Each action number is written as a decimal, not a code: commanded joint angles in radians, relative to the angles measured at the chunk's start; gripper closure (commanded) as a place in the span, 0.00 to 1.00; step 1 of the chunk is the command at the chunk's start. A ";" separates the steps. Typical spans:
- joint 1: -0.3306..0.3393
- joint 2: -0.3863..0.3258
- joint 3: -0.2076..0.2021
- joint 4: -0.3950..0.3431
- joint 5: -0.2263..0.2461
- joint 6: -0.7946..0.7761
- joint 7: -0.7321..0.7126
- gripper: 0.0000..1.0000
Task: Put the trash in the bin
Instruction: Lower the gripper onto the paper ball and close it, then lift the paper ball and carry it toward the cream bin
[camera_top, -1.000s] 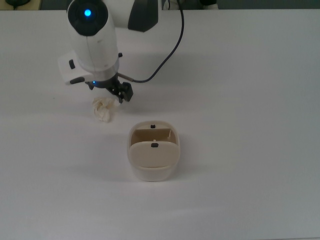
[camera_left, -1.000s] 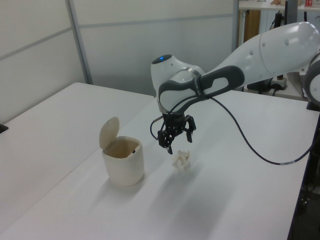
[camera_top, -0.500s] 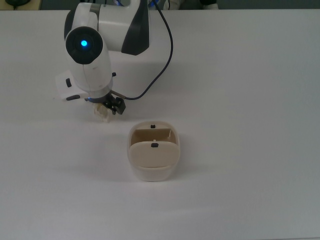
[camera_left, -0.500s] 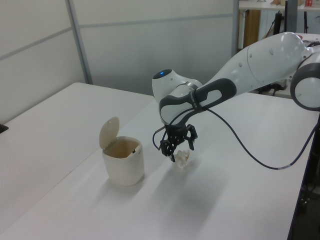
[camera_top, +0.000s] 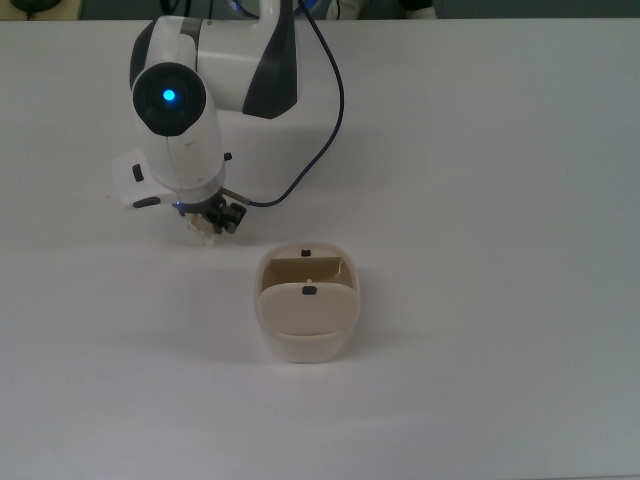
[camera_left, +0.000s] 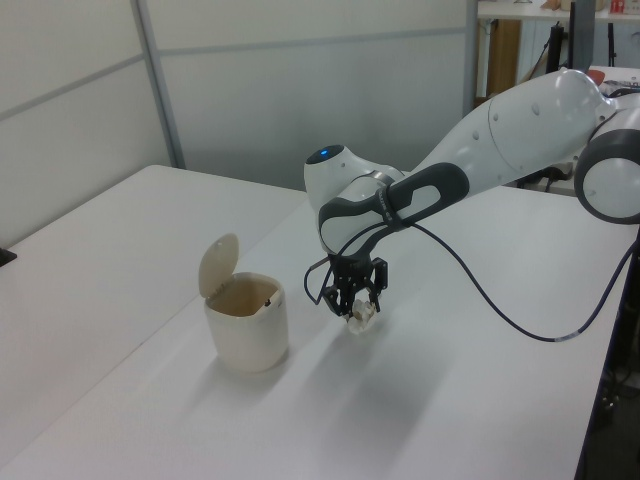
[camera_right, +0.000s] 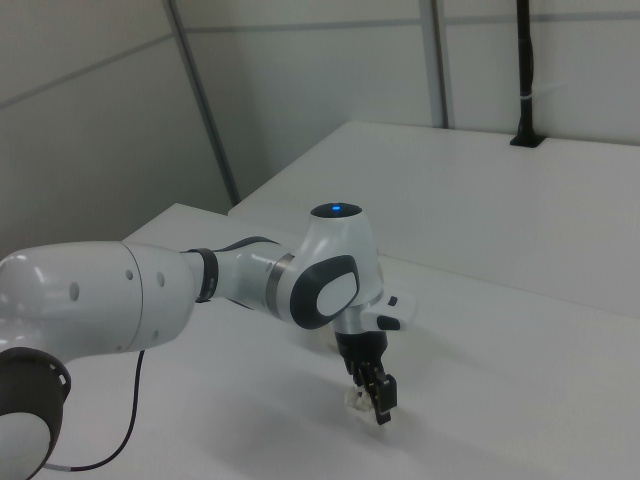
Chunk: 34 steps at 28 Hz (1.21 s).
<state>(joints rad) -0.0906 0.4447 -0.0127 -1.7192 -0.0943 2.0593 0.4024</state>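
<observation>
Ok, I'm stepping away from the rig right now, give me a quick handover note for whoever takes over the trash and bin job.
Gripper: down at the table, fingers around the trash; whether it has fully clamped cannot be told.
Trash: a small crumpled wad on the white table, mostly hidden under the gripper in the top view, to the top view's upper left of the bin.
Bin: upright, apart from the trash, flap lid tipped up so the tan inside shows; nothing visible inside.
Done: gripper placed on the trash.
Left: secure the grasp, lift, carry over the bin opening, release.
</observation>
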 joint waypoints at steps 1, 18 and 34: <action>-0.001 -0.029 -0.007 -0.010 -0.016 0.025 0.009 0.73; -0.021 -0.213 -0.001 0.026 0.135 -0.025 -0.336 0.71; -0.008 -0.198 0.049 0.055 0.479 0.171 -0.678 0.71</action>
<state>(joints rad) -0.1014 0.2362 0.0066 -1.6725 0.3403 2.1610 -0.2057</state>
